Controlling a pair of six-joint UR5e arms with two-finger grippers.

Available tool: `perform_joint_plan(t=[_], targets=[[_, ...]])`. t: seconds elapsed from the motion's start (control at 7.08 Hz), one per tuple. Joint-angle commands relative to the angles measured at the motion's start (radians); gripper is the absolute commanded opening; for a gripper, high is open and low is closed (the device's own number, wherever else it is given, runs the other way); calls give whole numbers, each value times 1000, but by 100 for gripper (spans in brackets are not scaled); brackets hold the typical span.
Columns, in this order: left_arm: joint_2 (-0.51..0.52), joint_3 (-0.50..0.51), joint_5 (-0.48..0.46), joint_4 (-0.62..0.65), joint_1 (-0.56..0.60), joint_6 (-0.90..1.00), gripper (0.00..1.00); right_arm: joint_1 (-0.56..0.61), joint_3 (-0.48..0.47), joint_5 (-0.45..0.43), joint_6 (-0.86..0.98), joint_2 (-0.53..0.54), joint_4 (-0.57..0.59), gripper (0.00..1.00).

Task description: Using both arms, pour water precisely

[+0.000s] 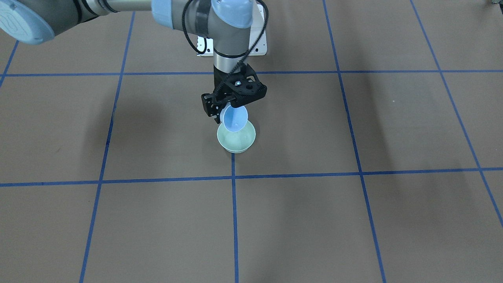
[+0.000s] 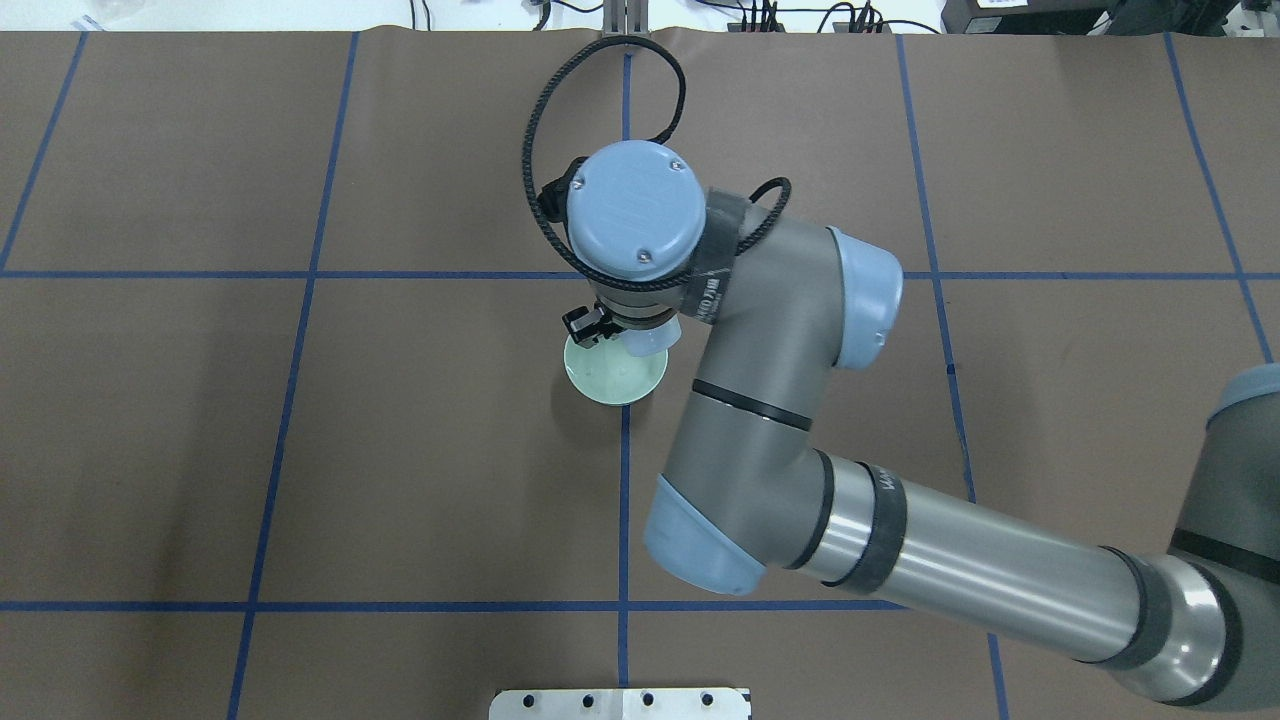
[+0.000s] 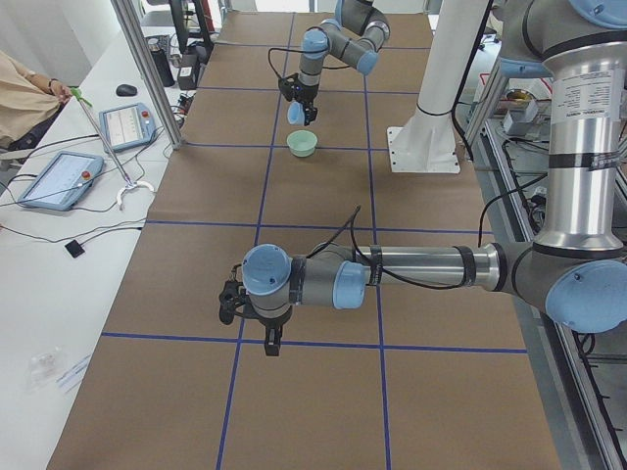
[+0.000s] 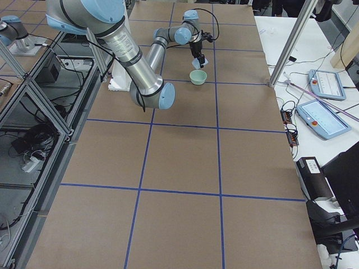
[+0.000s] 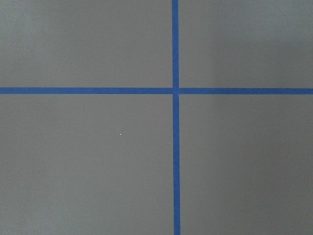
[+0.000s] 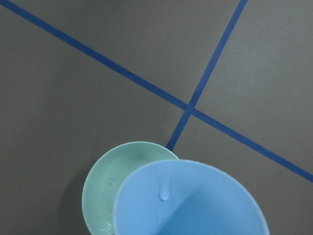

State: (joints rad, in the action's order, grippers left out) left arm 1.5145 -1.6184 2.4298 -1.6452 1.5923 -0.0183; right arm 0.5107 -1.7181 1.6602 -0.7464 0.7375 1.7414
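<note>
Right wrist-mounted view catches the water point(image 6: 165, 194) as one clear bead clinging to the inner wall of the cup point(image 6: 195, 205), with faint white glints low in the bowl point(image 6: 105, 186) beneath it. The cup is smooth, opaque and light blue, with a round mouth, and it is tipped steeply so that its lip overhangs the bowl's rim. The bowl is pale green, round and shallow. It stands on the matte brown table point(image 1: 353, 220), over a blue tape line point(image 1: 234, 204). The black right gripper point(image 1: 224, 107) is clamped on the cup, holding it just above the bowl. The left gripper point(image 3: 271, 338) points down over the table, well apart from them; it is wide open.
</note>
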Motion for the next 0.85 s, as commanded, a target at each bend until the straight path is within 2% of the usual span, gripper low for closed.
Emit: perform_joint_plan(t=[0.0, 0.14, 0.28, 0.42, 0.56, 0.71], targets=[[3, -1, 0, -1, 0, 1, 100, 3, -179, -115, -118, 133, -77, 0], [4, -3, 0, -2, 0, 1, 100, 6, -248, -181, -149, 219, -147, 0], [4, -11, 2, -2, 0, 1, 100, -3, -283, -289, -198, 288, -202, 0], [3, -15, 2, -1, 0, 0, 100, -29, -287, -389, -240, 345, -294, 0], [3, -15, 2, -1, 0, 0, 100, -32, -299, -442, -260, 432, -381, 0], [3, -18, 2, -2, 0, 0, 100, -52, -301, -548, -295, 523, -455, 0]])
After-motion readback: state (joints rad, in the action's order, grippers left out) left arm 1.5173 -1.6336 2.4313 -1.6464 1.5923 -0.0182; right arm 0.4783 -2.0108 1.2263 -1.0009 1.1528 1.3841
